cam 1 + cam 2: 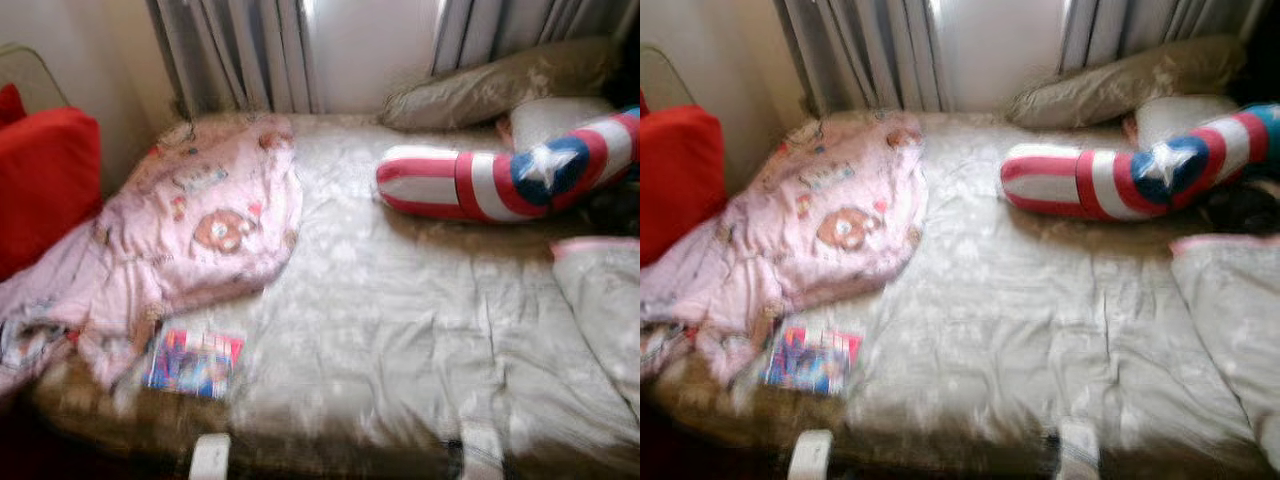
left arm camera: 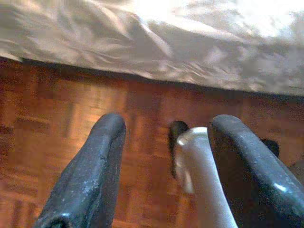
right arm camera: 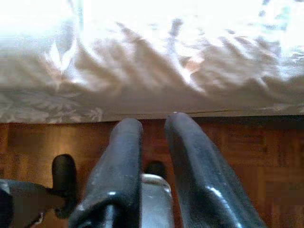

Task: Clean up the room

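The left gripper (image 2: 164, 137) hangs with its two black fingers (image 2: 95, 171) spread wide and holding nothing, pointed down at the parquet floor (image 2: 57, 118) just beside the draped edge of the bed cover (image 2: 156, 42). The right gripper (image 3: 154, 126) points the same way at the wooden floor, its fingers (image 3: 118, 166) drawn nearly together with only a thin gap and nothing between them; the pale bed cover hangs just above. Both arms hang low at the bed's near side. The head views, which are blurred, show the top of the bed (image 1: 400, 300): a crumpled pink blanket (image 1: 190, 230) sprawls over its left part, a colourful book (image 1: 195, 362) lies flat just beside the blanket's near edge, and a red, white and blue striped pillow with a star (image 1: 500, 180) curves across the far right, near beige pillows (image 1: 490, 85). A red cushion (image 1: 45, 180) stands left of the bed, grey curtains (image 1: 240, 50) behind.
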`<state>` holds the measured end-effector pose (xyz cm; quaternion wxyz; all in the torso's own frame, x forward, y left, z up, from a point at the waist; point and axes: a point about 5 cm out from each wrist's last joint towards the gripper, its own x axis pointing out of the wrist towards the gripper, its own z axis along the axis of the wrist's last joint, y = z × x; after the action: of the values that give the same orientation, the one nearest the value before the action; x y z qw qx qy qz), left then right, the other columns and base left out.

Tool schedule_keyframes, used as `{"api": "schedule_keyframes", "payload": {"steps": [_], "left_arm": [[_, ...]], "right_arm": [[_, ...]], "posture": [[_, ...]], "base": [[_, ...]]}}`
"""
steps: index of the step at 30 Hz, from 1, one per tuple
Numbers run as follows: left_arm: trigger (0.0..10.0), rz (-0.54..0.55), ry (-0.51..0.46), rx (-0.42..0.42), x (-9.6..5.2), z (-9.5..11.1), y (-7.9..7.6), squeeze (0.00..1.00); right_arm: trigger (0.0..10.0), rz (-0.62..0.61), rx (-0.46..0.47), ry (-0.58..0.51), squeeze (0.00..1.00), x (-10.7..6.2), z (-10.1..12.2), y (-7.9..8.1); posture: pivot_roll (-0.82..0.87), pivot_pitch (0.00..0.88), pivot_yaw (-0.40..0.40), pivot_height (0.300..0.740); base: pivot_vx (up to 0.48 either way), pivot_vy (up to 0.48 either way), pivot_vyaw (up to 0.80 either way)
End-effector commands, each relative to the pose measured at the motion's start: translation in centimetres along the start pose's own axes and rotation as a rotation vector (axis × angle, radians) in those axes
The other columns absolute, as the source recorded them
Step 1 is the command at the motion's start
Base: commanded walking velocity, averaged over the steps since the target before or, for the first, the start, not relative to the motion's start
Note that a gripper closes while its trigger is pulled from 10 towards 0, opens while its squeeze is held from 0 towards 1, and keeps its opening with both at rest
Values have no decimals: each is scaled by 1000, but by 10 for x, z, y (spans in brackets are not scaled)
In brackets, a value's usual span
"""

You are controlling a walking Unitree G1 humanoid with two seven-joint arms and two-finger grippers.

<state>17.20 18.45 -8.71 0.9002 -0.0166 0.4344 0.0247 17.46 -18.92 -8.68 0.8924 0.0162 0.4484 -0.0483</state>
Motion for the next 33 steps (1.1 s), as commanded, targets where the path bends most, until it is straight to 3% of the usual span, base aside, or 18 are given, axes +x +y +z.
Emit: {"api": "schedule_keyframes", "payload": {"steps": [1, 33], "left_arm": [[10000, -11, 22, 9, -1, -5, -3, 0], [10000, -8, 22, 2, -1, -5, -2, 0]], "right_arm": [[10000, -18, -7, 17, 0, -2, -5, -7], [10000, -10, -16, 7, 0, -1, -2, -5]], "posture": [[3, 0, 65, 740], [5, 0, 62, 740]], "base": [[0, 289, 0], [0, 297, 15]]}}
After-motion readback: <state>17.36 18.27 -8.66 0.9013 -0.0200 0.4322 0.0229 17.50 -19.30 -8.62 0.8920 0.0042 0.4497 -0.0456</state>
